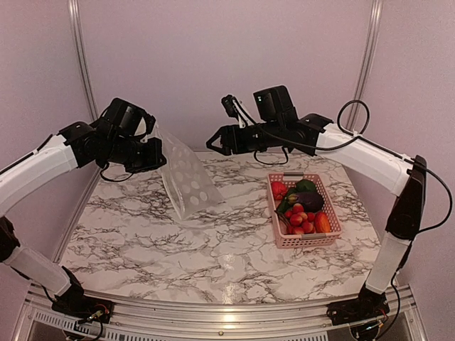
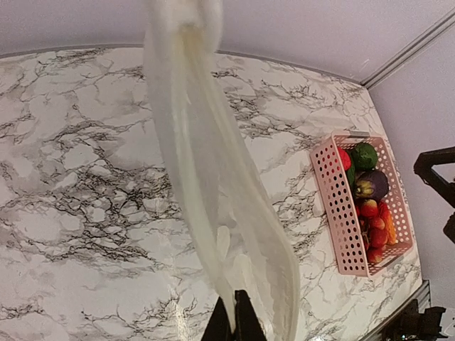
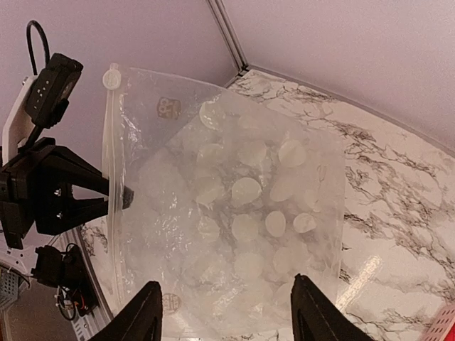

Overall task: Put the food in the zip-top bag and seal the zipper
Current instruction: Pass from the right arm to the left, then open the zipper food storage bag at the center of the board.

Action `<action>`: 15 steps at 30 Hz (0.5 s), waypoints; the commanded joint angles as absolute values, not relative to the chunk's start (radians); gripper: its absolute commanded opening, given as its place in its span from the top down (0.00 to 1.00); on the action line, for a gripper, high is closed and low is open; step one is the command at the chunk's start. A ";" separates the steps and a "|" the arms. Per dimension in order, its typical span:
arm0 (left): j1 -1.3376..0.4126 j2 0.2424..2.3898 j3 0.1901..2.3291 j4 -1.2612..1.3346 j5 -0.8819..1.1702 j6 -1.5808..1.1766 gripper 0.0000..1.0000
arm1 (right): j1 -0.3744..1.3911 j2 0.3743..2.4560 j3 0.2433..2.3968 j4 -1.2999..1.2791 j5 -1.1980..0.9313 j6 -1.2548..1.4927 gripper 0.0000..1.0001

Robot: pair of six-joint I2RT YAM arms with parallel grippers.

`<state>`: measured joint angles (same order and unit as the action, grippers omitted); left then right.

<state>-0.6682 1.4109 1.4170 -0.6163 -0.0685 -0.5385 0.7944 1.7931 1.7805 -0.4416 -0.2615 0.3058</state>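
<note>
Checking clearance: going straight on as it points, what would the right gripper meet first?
Likely the clear white-dotted plastic bag, hanging dead ahead of the open right gripper; depth is unclear.

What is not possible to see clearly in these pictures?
- Right wrist view: whether the zipper of the zip-top bag is open; too thin.
- Left wrist view: left gripper mostly cut off by the bottom edge.
- Top view: lower food in the pink basket, covered by upper pieces.
</note>
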 commanded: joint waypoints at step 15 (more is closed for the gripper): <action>-0.735 1.578 1.386 -0.380 0.094 -0.742 1.00 | 0.810 1.878 1.814 -0.495 -0.444 0.377 0.39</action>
<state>-0.7338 1.5681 1.3842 -0.4801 0.0521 -0.7120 0.7956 1.8523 1.7649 -0.4511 -0.4248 0.3672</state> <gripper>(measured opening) 0.011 0.608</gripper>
